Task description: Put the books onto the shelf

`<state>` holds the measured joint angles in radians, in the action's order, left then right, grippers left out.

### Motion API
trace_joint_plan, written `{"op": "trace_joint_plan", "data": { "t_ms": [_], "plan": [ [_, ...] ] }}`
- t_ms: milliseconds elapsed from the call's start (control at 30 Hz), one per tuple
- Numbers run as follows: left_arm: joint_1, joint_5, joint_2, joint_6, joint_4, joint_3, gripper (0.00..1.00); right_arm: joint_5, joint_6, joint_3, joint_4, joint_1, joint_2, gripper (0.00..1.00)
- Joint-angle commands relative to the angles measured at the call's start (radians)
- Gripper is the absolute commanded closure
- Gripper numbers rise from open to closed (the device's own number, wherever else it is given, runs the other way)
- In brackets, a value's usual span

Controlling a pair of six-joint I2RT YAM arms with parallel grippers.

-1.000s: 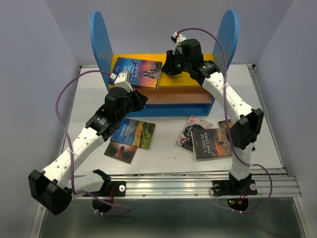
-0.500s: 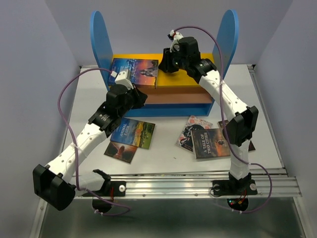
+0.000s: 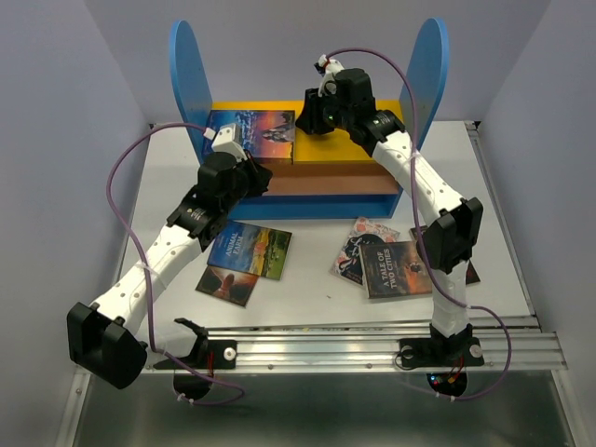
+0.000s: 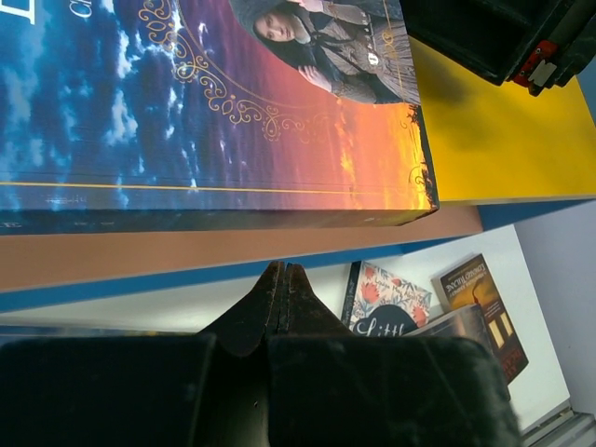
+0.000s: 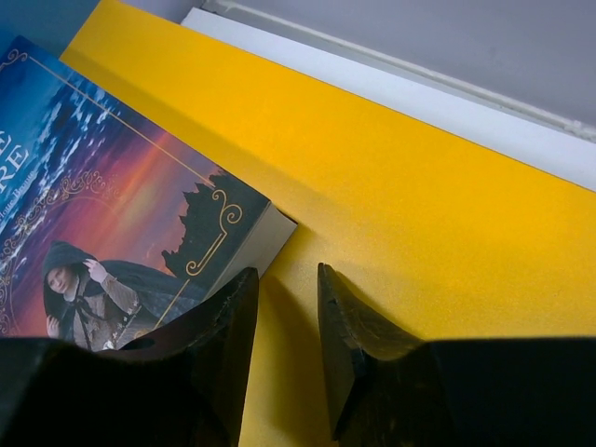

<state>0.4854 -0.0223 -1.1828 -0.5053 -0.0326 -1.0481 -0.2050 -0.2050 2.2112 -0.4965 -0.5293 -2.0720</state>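
Lets go of the book (image 3: pixel 251 126), now squared on the yellow top board (image 5: pixel 419 214): right gripper (image 5: pixel 285 279) parted, empty; left gripper (image 4: pixel 282 275) pinched together; remaining books (image 3: pixel 399 268) next

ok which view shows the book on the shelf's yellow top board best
Top external: nearly the whole book lies flat on the yellow top board. Left wrist crops its cover close up; right wrist catches only part of it.

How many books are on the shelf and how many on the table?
On the shelf: 1, the sunset-cover book.
On the table: 5: Animal Farm, small brown book, floral book, A Tale of Two Cities, dark book partly behind the right arm.
Total: 6 books.
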Motion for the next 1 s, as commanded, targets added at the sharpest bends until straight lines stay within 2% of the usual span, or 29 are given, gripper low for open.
{"op": "trace_joint_plan", "data": {
  "t_ms": [0,533,600,967],
  "plan": [
    [-0.013,0.001,0.028,0.019,0.059,-0.041,1.00,-0.040,0.012,0.016,0.029,-0.008,-0.030,0.61],
    [-0.077,-0.005,0.015,0.034,0.056,-0.069,1.00,-0.044,0.024,0.004,0.059,-0.008,-0.016,0.58],
    [-0.088,-0.004,0.018,0.034,0.050,-0.069,1.00,-0.019,0.023,-0.008,0.064,-0.008,-0.002,0.54],
    [-0.111,0.001,0.017,0.057,0.036,-0.082,1.00,0.231,0.003,-0.021,0.072,-0.008,0.091,0.51]
  ]
}}
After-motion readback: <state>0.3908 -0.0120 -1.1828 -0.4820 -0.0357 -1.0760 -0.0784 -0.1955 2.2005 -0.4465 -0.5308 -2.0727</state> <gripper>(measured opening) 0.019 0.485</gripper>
